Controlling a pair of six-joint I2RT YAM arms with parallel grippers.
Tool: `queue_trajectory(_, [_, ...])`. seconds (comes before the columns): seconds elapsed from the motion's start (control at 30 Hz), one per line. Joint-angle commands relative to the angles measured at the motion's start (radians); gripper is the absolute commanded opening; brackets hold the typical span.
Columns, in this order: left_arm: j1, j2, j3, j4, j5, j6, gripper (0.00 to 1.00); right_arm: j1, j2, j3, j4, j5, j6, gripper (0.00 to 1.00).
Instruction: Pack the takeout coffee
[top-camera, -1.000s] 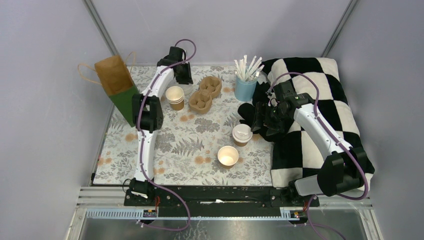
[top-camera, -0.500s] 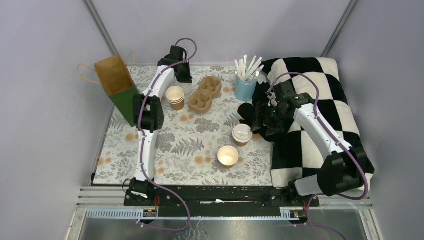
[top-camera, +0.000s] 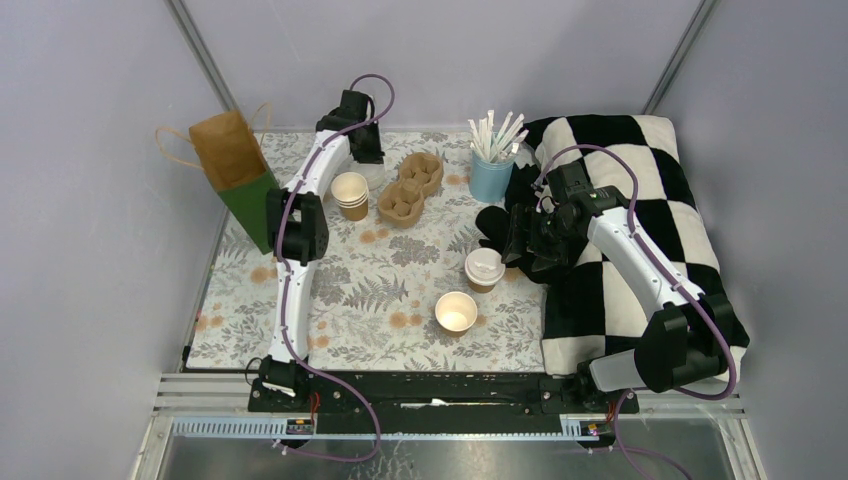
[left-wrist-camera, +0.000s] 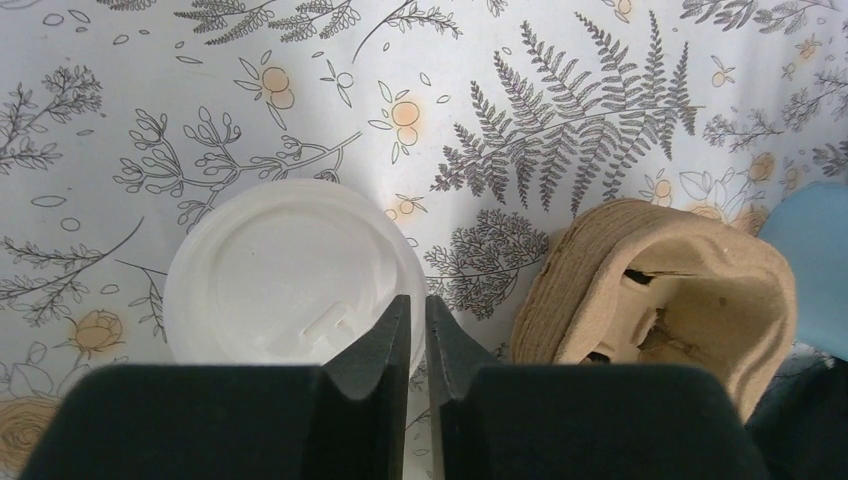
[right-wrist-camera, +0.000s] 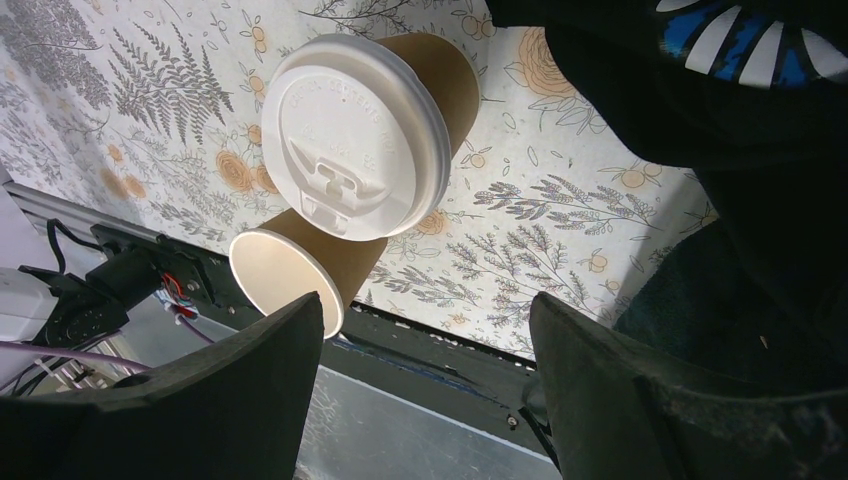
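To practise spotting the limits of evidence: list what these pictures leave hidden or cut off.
- Left wrist view: the near rim of the loose lid; the left fingers cover it.
- Left wrist view: the blue cup, cut off by the right edge.
- Right wrist view: what the closed cup holds; the fitted lid hides it.

Pulp carrier (top-camera: 411, 187), straw cup (top-camera: 490, 180), checkered blanket (top-camera: 655, 175)

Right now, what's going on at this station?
Coffee packing, early stage. The left end effector, stretched to the far side, is nearly shut and empty above a loose white lid lying beside the pulp carrier. The right end effector hovers open next to the lidded cup; the open cup stands near it, unlidded. Neither cup is in the carrier yet.
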Motion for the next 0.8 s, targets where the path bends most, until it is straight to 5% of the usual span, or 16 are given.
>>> queue_trajectory(0.0, [-0.006,-0.034,0.025,0.025,-0.012,0.023,0.17,0.004,-0.003,0.015,0.008,-0.016,-0.006,0.81])
queue_trajectory(0.27, [-0.013,-0.011,0.038,0.029,-0.006,0.025,0.28,0.004,-0.011,0.013,0.006,-0.014,-0.001,0.81])
queue_trajectory(0.77, [-0.018,0.007,0.049,0.028,-0.016,0.022,0.24,0.005,0.001,0.024,-0.002,-0.012,-0.008,0.81])
